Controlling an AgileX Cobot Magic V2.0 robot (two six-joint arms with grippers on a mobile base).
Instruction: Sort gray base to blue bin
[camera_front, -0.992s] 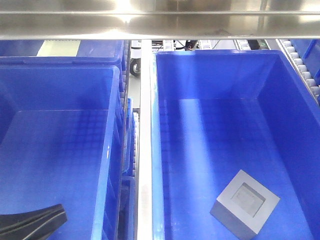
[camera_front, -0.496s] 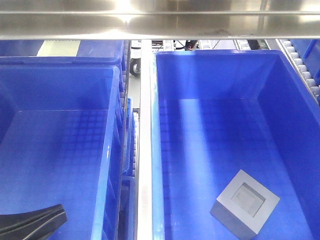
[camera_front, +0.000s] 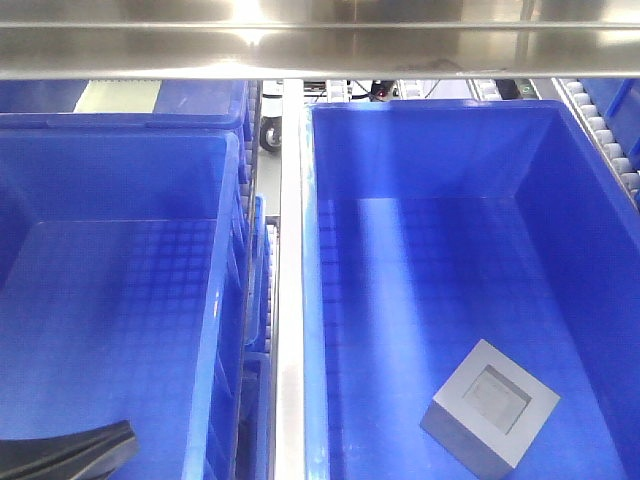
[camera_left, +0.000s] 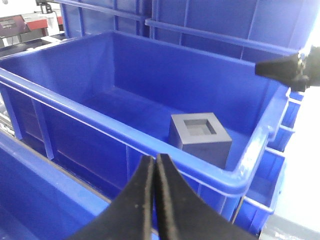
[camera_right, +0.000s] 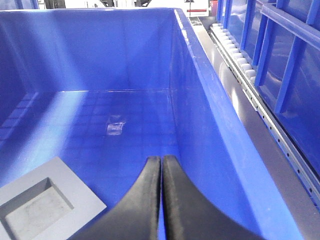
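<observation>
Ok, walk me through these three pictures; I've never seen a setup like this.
This is a two-armed robot sorting parts into tubs. The front picture looks down from the robot's body onto two blue bins. The right blue bin holds the gray base, a small block with a square recess facing up. The other two pictures come from cameras on the wrists. The black prongs at their bottom edges are the claws: the left claw sits outside the bin's near wall, the right claw over the bin beside the block. Both are shut and hold nothing.
</observation>
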